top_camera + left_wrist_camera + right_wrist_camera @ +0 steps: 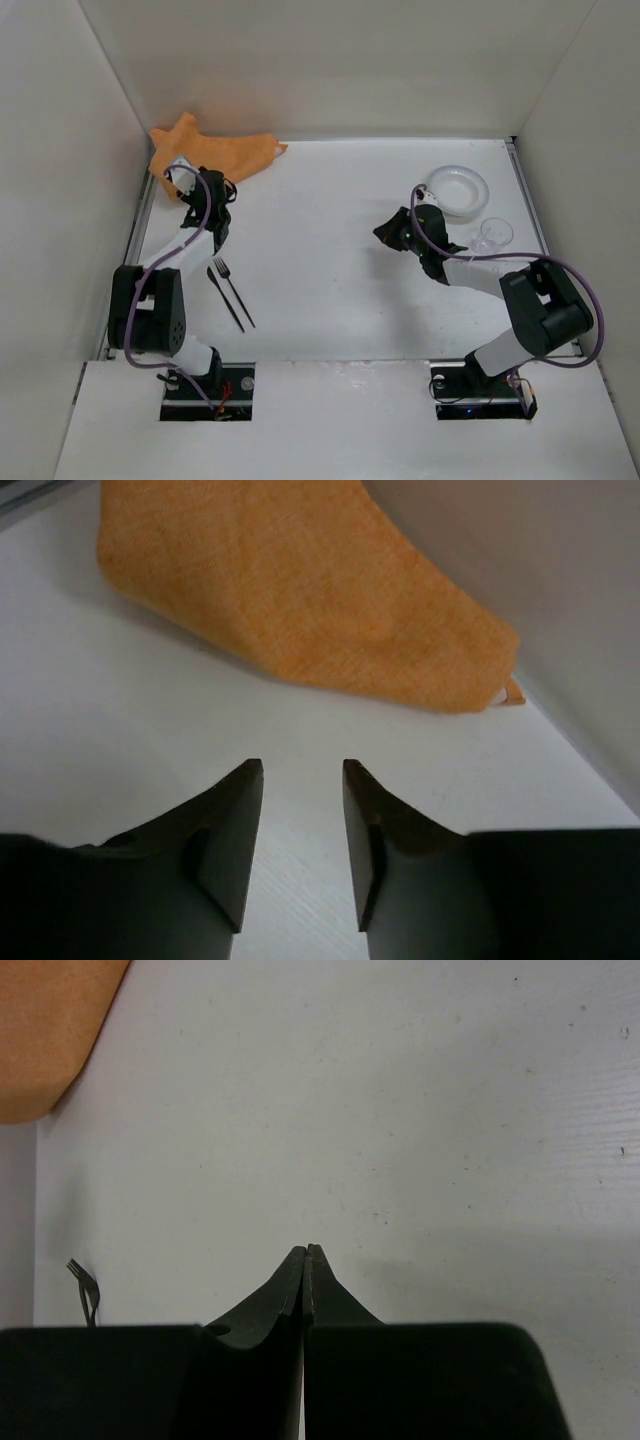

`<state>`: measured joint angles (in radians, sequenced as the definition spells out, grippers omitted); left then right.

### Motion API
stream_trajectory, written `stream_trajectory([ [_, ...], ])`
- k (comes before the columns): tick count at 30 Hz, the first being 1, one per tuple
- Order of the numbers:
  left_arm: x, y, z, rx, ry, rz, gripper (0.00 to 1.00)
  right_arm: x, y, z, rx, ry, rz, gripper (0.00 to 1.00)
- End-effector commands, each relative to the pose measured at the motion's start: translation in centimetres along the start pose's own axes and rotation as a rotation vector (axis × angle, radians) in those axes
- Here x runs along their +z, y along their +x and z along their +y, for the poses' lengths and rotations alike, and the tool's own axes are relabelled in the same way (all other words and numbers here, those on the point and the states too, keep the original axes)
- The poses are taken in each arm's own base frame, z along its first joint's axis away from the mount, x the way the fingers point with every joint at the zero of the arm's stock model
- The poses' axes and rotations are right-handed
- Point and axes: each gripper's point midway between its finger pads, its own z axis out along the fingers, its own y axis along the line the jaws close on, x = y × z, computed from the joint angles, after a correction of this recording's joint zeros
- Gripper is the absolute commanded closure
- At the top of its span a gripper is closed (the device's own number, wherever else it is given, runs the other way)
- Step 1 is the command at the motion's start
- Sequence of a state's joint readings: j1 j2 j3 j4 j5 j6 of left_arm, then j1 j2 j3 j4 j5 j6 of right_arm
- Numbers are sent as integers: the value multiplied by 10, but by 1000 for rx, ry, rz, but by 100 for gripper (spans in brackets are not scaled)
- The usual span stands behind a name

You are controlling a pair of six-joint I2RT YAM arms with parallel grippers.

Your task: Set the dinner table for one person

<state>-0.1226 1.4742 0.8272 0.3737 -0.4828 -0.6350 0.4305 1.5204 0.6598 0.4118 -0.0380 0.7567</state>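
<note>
The dinner table point(330, 260) is a large white surface. A crumpled orange cloth point(215, 150) lies at its back left corner and fills the top of the left wrist view point(300, 590). My left gripper point(222, 195) is open and empty just in front of the cloth, its jaws point(300, 765) over bare table. A black fork point(233, 290) and a black knife point(224, 298) lie side by side near the left arm. A white plate point(460, 190) and a clear glass point(492, 235) stand at the right. My right gripper point(382, 235) is shut and empty point(308, 1250), left of the plate.
White walls close in the table at the back and both sides. Thin metal strips point(530, 210) run along the side edges. The fork tip point(85, 1295) and a corner of the cloth point(50, 1030) show in the right wrist view.
</note>
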Motion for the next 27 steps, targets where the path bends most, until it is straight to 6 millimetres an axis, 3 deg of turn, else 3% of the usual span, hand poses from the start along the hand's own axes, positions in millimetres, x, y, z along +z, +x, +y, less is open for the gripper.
stream_trajectory([
  [1, 27, -44, -19, -69, 11, -123, 55, 5, -16, 21, -4, -64, -32, 94],
  [4, 58, -66, -6, -88, -41, -155, 33, 2, -19, 21, -7, -64, -52, 74],
  [6, 72, -81, 2, -85, -66, -160, 27, 2, -19, 20, -4, -63, -55, 58],
  [9, 93, -97, 17, -68, -96, -138, 22, 3, -18, 23, -3, -74, -47, 47],
  [18, 140, -108, 55, 5, -167, -82, 19, 5, -12, 30, -23, -89, -32, 43],
  [21, 155, -99, 63, 21, -175, -33, 16, 6, -10, 33, -27, -96, -25, 43],
  [24, 169, -83, 56, 35, -127, 19, 15, 6, -6, 39, -42, -105, -19, 43],
  [27, 176, -70, 56, 36, -119, 49, 20, 9, -3, 39, -49, -101, -14, 43],
])
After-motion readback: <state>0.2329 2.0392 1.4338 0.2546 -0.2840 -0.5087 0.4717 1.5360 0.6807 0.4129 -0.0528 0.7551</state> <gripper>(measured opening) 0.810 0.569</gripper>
